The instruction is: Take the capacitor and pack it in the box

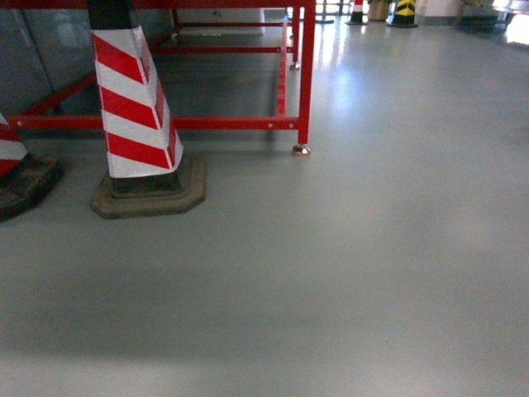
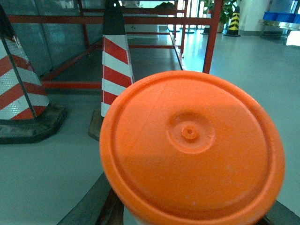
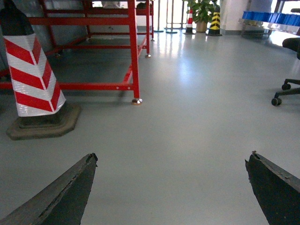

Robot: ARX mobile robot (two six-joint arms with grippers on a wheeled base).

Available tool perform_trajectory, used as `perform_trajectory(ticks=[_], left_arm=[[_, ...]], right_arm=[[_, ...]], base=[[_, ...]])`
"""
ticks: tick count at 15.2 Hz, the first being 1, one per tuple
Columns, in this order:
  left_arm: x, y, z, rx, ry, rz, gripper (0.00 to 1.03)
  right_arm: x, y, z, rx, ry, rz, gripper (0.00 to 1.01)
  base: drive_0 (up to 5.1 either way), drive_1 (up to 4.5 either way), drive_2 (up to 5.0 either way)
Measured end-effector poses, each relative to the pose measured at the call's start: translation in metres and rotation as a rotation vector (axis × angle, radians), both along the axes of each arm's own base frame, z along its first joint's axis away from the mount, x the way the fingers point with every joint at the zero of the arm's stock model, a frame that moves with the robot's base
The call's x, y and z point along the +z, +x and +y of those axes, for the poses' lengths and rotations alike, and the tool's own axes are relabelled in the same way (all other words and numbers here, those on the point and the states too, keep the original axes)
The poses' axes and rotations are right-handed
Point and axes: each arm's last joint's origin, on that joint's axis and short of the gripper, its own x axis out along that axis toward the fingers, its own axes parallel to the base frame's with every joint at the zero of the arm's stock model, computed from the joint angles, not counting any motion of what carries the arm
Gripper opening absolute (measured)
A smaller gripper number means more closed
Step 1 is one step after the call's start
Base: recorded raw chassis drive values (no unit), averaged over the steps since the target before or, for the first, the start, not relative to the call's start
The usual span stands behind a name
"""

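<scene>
While the left wrist view alone shows an orange lid (image 2: 191, 147), right jaws gape empty.

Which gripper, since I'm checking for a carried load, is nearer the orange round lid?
Left. The orange round lid fills the left wrist view, right at that arm's jaws. The right gripper, jaws open over bare floor, shows no lid nearby.

A workshop hall: grey floor (image 1: 347, 273), red steel frame (image 1: 302, 74), striped cones (image 1: 132, 107).
</scene>
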Motion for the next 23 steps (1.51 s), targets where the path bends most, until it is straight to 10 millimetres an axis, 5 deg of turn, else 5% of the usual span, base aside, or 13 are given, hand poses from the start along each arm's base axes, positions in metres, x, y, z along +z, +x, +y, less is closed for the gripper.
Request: perform_trajectory(ticks=[14, 23], left_arm=[[-0.0001, 0.0, 0.0, 0.0, 0.0, 0.001, 0.44], [0.0003, 0.0, 0.0001, 0.004, 0.0, -0.003, 0.44]], right_arm=[[-0.0001, 0.0, 0.0, 0.001, 0.0, 0.001, 0.98], [-0.0003, 0.0, 0.0001, 0.004, 0.0, 0.003, 0.98]], base=[[-5.0, 2.48, 2.5], [0.0, 0.0, 0.0]])
